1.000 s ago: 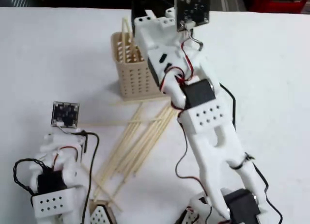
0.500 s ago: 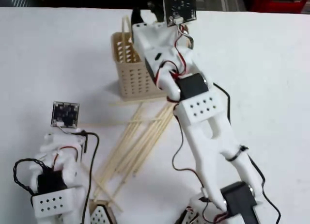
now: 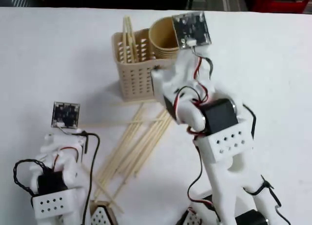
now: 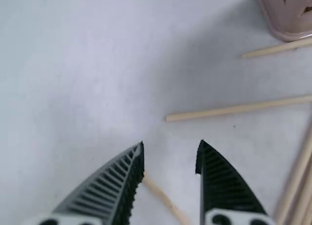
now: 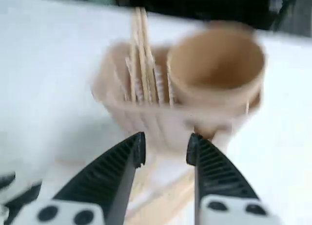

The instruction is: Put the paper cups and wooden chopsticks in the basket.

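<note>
**Cups are in; most chopsticks are left on the table**

The basket (image 3: 134, 81) stands near the far edge of the table (image 3: 58, 54), about midway along it. The paper cups (image 3: 163, 40) sit nested in the side of it toward the table's right edge. A few chopsticks (image 3: 128, 32) stand upright in the other side, their tips above the rim.

The right gripper (image 5: 165, 149) hangs just in front of the basket, on its near side, with its jaws apart and nothing between them. The left gripper (image 4: 170, 154) is low over the table by the near left corner, also spread and empty. A single chopstick (image 4: 163, 198) lies on the table under the gap between its jaws; I cannot tell whether they touch it.

The loose chopsticks (image 3: 139, 140) lie flat in a fanned, partly crossed bundle. It runs from the foot of the basket toward the near edge.

The cup half of the job looks finished, so the step in hand is gathering chopsticks. The next move probably calls for one gripper to come down square across a stick or a small bunch and close firmly on the thin round wood. It would then lift, tip the sticks upright and release them over the rim beside the cups. Because the sticks cross, a lifted one may drag its neighbours along.
</note>
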Controlling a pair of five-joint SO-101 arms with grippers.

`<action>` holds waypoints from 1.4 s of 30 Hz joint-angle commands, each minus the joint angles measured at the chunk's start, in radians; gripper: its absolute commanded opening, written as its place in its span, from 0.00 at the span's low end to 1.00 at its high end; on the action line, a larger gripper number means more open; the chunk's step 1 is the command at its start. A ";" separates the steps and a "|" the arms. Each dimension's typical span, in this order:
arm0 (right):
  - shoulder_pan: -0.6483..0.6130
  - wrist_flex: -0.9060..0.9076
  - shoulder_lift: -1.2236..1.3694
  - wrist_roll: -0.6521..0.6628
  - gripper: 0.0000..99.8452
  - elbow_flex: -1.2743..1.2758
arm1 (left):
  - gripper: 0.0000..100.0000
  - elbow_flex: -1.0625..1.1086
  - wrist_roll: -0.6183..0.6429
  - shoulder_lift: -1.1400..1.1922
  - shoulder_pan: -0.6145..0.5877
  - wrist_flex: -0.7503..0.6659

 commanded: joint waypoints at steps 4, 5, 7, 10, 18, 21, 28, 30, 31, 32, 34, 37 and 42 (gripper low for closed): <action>0.013 0.044 -0.031 -0.207 0.15 0.204 | 0.18 -0.003 -0.012 -0.013 -0.007 -0.006; 0.013 0.025 -0.031 -0.226 0.15 0.250 | 0.18 -0.002 -0.012 -0.013 -0.007 -0.006; 0.013 -0.021 -0.031 -0.250 0.15 0.333 | 0.18 -0.002 -0.012 -0.013 -0.007 -0.006; 0.013 -0.097 -0.030 -0.272 0.15 0.431 | 0.18 -0.002 -0.012 -0.013 -0.007 -0.006; 0.013 -0.220 0.110 -0.387 0.16 0.529 | 0.18 -0.002 -0.012 -0.013 -0.007 -0.006; 0.013 -0.228 0.234 -0.437 0.16 0.477 | 0.18 -0.002 -0.012 -0.013 -0.007 -0.006; 0.012 -0.226 0.458 -0.532 0.16 0.373 | 0.18 -0.002 -0.012 -0.013 -0.007 -0.006; 0.012 -0.226 0.506 -0.545 0.16 0.348 | 0.18 -0.002 -0.012 -0.013 -0.007 -0.006; 0.012 -0.228 0.530 -0.545 0.16 0.334 | 0.18 -0.002 -0.012 -0.013 -0.007 -0.006; 0.013 -0.228 0.555 -0.545 0.16 0.319 | 0.18 -0.002 -0.012 -0.013 -0.007 -0.006; 0.015 -0.228 0.607 -0.543 0.16 0.292 | 0.18 -0.002 -0.012 -0.013 -0.007 -0.006; 0.027 -0.265 0.688 -0.542 0.16 0.270 | 0.18 -0.002 -0.012 -0.013 -0.007 -0.006; 0.107 -0.315 0.771 -0.531 0.15 0.265 | 0.18 -0.002 -0.012 -0.013 -0.007 -0.006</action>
